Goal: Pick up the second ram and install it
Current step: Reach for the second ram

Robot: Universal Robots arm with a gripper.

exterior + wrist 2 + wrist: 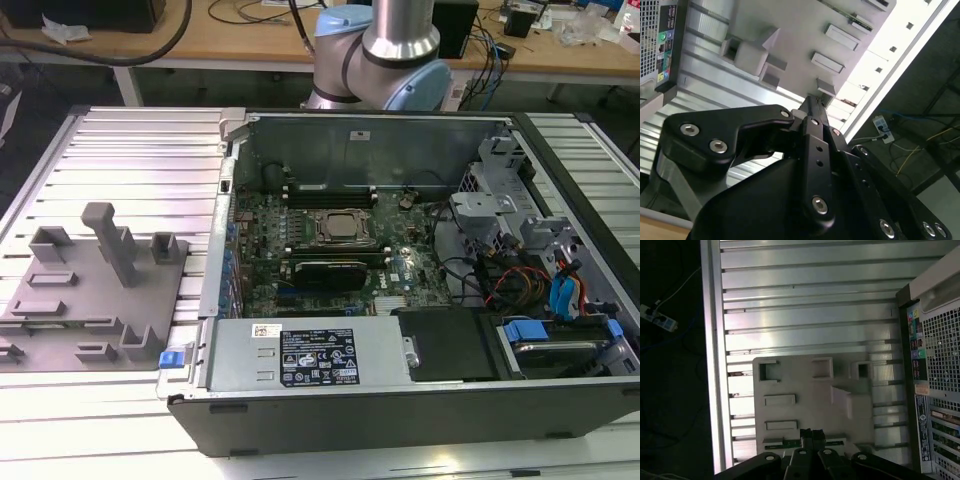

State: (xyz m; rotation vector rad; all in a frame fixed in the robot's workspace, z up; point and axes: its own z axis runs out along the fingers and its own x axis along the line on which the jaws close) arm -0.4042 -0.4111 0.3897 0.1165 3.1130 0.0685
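In the first wrist view, the gripper point(812, 436) covers the middle of the second ram point(777, 443); the green ends show on either side in the grey holder tray point(805, 385). There is no contact between gripper and ram. In the exterior view, the arm point(400, 35) is cut off at the top edge and the tray at the exterior view's left.
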